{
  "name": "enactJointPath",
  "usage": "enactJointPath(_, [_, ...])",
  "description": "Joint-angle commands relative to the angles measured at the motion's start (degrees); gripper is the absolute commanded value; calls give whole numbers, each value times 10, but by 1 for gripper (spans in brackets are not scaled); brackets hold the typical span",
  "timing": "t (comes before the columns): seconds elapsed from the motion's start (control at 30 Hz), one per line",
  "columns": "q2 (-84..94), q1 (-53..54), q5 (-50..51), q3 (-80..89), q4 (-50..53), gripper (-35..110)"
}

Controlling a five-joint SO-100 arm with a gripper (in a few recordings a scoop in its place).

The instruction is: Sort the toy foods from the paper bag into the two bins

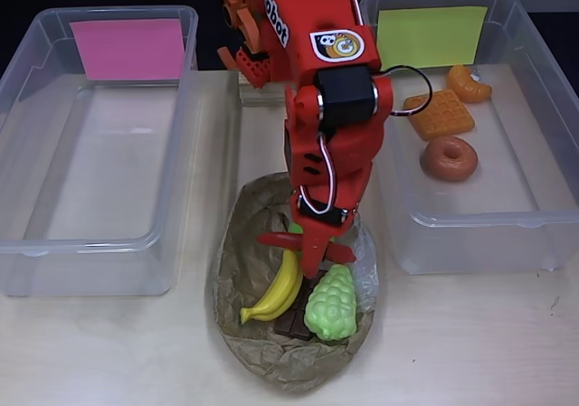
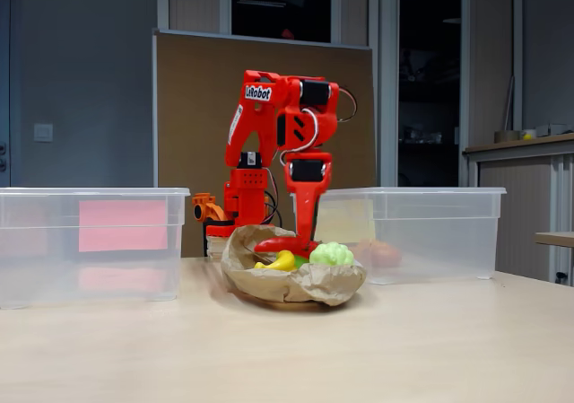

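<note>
The crumpled brown paper bag (image 1: 249, 234) (image 2: 296, 282) lies at the table's front centre. In it are a yellow banana (image 1: 277, 293) (image 2: 280, 261), green grapes (image 1: 332, 303) (image 2: 332, 254), a dark chocolate bar (image 1: 293, 322) and a bit of green apple (image 1: 296, 229). My red gripper (image 1: 313, 259) (image 2: 301, 244) reaches down into the bag and is shut on the red chili (image 1: 277, 240) (image 2: 276, 242), which sticks out on both sides of the fingers. The pink-labelled bin (image 1: 99, 243) holds nothing. The yellow-green-labelled bin (image 1: 470, 239) holds a croissant (image 1: 469, 84), a waffle (image 1: 439, 114) and a donut (image 1: 449, 159).
The arm's base (image 1: 249, 40) stands at the back between the two bins. Bare wooden table (image 1: 470, 343) runs in front of the bins and either side of the bag. A brown board (image 2: 197, 107) stands behind the arm.
</note>
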Motion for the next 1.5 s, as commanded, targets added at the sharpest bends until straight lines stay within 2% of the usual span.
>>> enactJointPath(0.0, [40, -4, -1, 33, -9, 26])
enactJointPath(0.23, [44, 1, -10, 76, -56, 24])
enactJointPath(0.47, [33, 10, -24, 53, -54, 11])
enactJointPath(0.83, [13, 10, -39, -166, 106, 7])
enactJointPath(1.03, [63, 19, -33, -242, 171, 8])
enactJointPath(1.23, [189, 73, -33, -154, 156, 9])
enactJointPath(1.47, [349, 211, 13, 8, 138, 8])
